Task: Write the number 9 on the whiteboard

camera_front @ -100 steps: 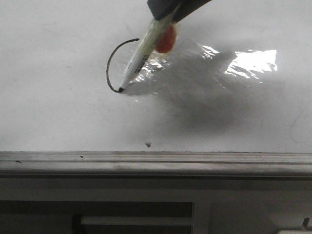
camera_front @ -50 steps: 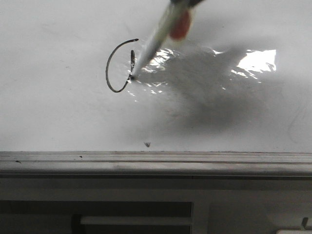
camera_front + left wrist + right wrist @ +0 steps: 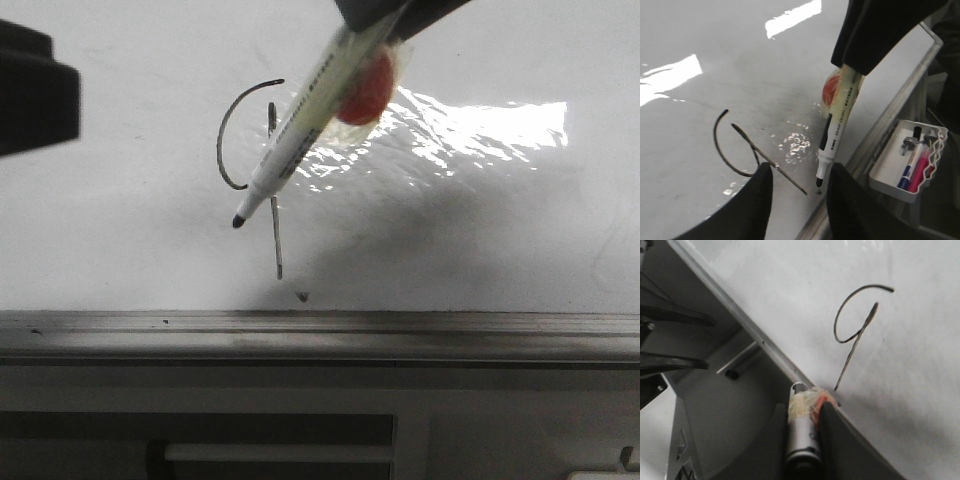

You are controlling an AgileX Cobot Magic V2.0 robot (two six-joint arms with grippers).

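Since a moment ago the stem appeared, finishing the number 9 (image 3: 250, 150); right gripper (image 3: 805, 412) (clenched on the pen (image 3: 300, 140)) has lifted it off the whiteboard (image 3: 120, 250).

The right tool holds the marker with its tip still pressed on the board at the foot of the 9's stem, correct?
Not quite. The right tool does hold the marker, but its tip is lifted off the whiteboard, left of the 9's stem rather than at its foot. The front view shows this.
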